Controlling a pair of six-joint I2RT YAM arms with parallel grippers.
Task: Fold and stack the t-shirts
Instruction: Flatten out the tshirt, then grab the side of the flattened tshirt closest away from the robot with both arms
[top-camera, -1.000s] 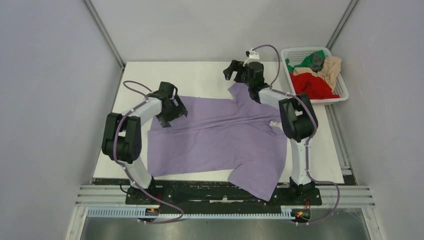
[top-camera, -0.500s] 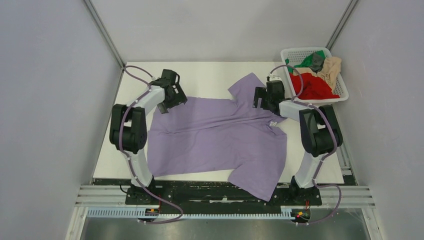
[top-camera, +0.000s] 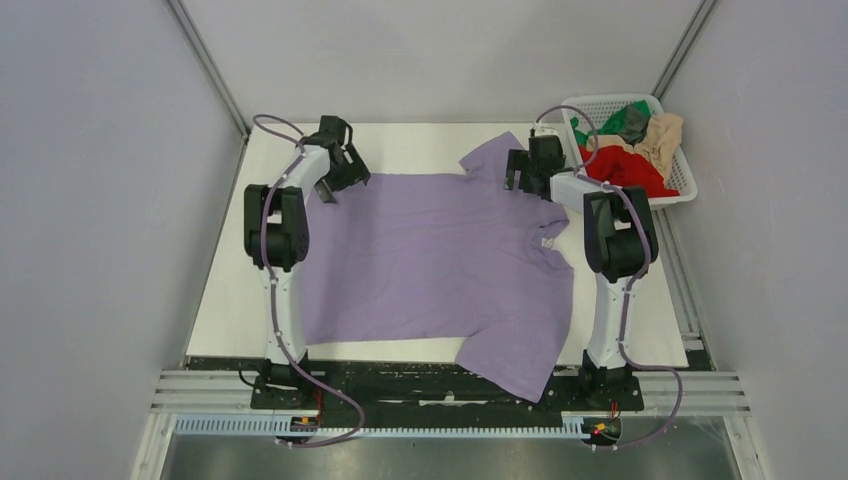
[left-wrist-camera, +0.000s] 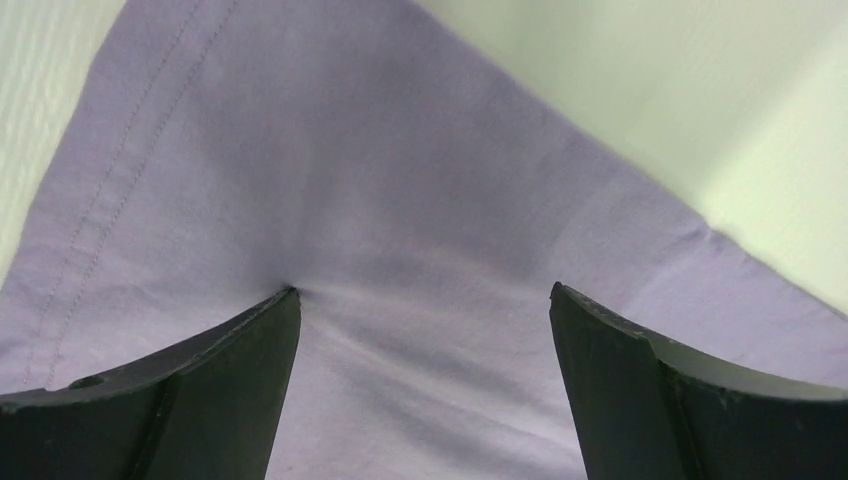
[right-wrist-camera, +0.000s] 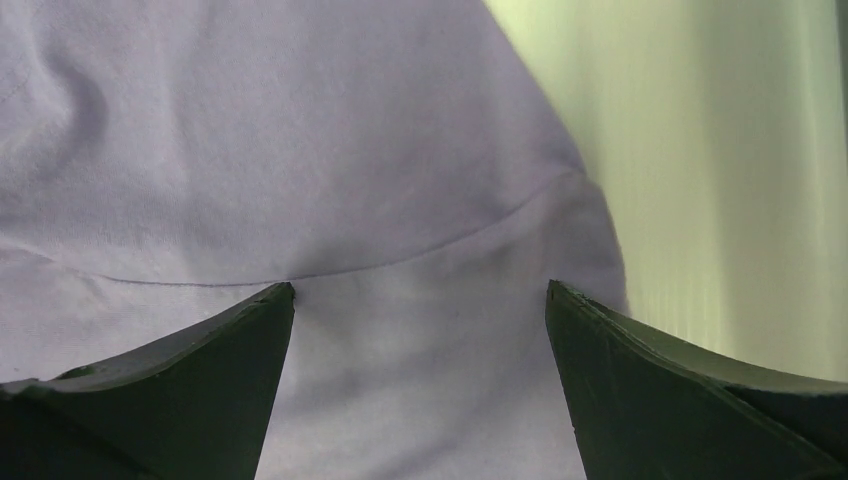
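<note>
A purple t-shirt (top-camera: 440, 260) lies spread flat on the white table (top-camera: 410, 145). One sleeve (top-camera: 495, 158) points to the far side and the other (top-camera: 520, 360) hangs over the near edge. My left gripper (top-camera: 335, 172) is open at the shirt's far left corner, with its fingertips resting on the cloth near the stitched hem (left-wrist-camera: 110, 190). My right gripper (top-camera: 522, 170) is open at the far right, beside the far sleeve, with its tips on the cloth by a seam (right-wrist-camera: 400, 262). Neither gripper (left-wrist-camera: 420, 292) (right-wrist-camera: 420, 286) holds any cloth between its jaws.
A white basket (top-camera: 680, 190) stands at the table's far right and holds red (top-camera: 625, 172), green, beige and grey garments. Grey walls close in the left and right sides. Bare white table shows beyond the shirt and along its left side (top-camera: 250, 290).
The left gripper has moved toward the far edge of the table. The shirt's far part, creased a second ago, now lies stretched out flat. The right gripper came down from beyond the sleeve.
</note>
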